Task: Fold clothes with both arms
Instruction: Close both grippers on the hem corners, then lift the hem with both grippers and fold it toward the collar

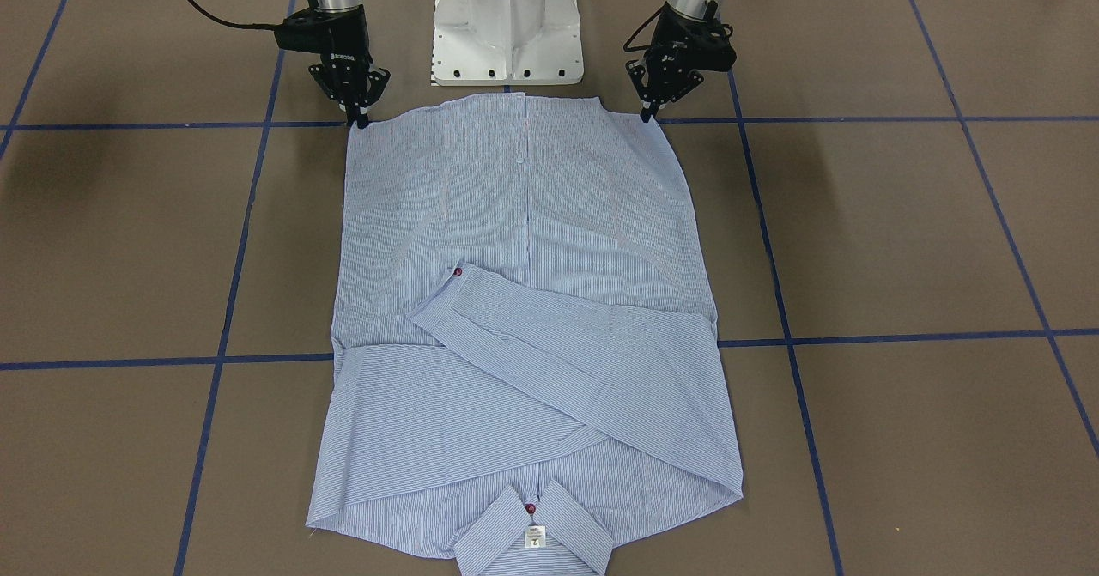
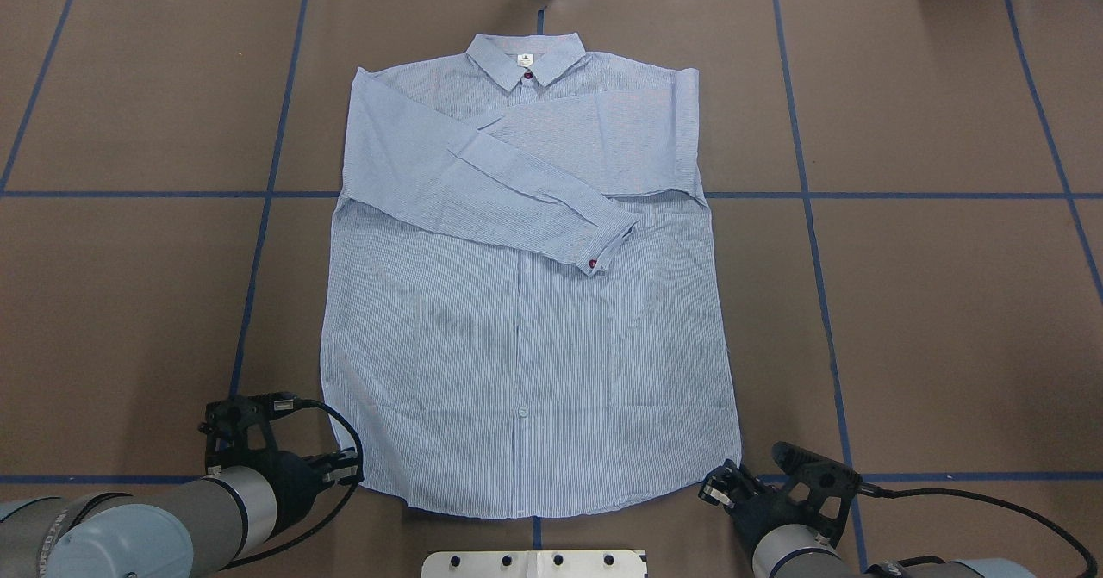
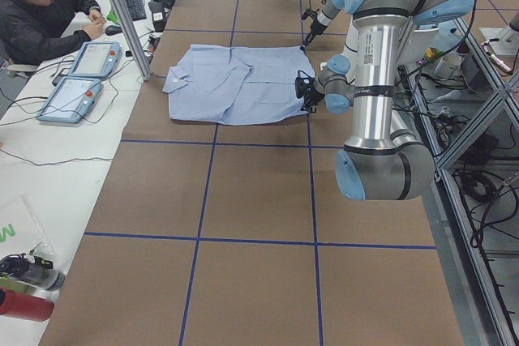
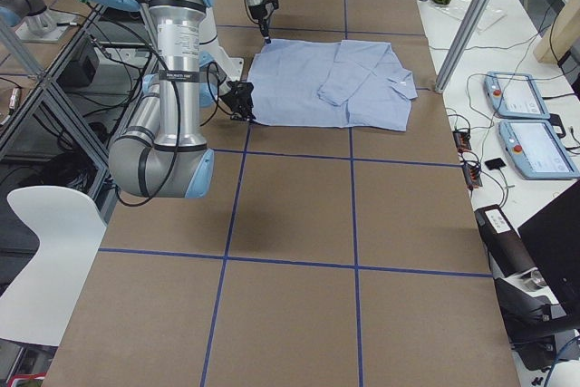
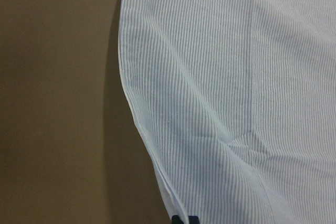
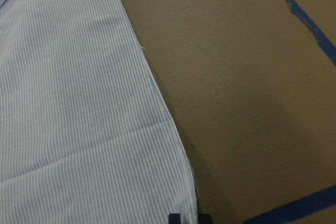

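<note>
The light blue striped shirt (image 1: 524, 301) lies flat on the brown table, front up, collar (image 2: 526, 57) away from the robot and both sleeves folded across the chest. My left gripper (image 1: 646, 114) is at the hem corner on my left side, fingers pinched together on the cloth edge (image 5: 173, 203). My right gripper (image 1: 359, 121) is at the opposite hem corner, fingers closing on the hem (image 6: 186, 203). In the overhead view both grippers, the left (image 2: 349, 472) and the right (image 2: 711, 485), sit low at the shirt's near corners.
The white pedestal base (image 1: 506, 27) stands just behind the hem, between the arms. Blue tape lines (image 1: 859, 336) grid the table. An operator (image 3: 40, 10) sits at a side bench with two teach pendants (image 3: 81, 79).
</note>
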Action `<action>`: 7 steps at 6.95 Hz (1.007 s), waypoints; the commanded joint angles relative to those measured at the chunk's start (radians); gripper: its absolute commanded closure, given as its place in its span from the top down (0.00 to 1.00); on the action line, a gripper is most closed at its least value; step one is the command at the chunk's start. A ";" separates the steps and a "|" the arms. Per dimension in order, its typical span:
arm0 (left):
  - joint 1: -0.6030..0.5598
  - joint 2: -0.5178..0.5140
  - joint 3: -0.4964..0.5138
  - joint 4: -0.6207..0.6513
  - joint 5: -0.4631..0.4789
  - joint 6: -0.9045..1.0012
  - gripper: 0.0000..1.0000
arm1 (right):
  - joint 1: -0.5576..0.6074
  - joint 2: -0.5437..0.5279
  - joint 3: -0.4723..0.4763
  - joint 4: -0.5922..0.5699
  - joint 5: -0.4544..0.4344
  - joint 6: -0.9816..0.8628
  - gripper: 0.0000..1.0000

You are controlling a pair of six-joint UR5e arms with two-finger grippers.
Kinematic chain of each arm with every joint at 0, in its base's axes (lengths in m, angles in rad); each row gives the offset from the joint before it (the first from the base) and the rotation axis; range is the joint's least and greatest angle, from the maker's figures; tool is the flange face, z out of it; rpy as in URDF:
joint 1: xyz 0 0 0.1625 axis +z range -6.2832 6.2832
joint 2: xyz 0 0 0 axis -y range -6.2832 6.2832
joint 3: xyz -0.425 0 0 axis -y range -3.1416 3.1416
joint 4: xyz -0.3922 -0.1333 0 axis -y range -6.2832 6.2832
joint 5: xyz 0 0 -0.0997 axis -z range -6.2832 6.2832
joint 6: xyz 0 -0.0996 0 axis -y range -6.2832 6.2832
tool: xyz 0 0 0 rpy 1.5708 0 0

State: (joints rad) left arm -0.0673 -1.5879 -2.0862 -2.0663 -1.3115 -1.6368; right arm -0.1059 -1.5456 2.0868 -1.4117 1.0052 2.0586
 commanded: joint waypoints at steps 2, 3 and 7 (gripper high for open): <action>0.001 -0.007 -0.002 0.000 0.000 0.002 0.00 | 0.003 0.002 0.006 -0.021 0.001 -0.002 0.00; 0.001 -0.006 -0.017 0.000 -0.003 0.002 0.00 | 0.006 0.001 0.012 -0.021 0.001 -0.008 0.00; -0.017 0.035 -0.352 0.079 -0.110 0.087 0.00 | 0.016 0.027 0.509 -0.493 0.096 -0.012 0.00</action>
State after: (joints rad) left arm -0.0799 -1.5691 -2.3002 -2.0412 -1.3604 -1.5643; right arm -0.0807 -1.5403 2.4090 -1.7068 1.0496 2.0469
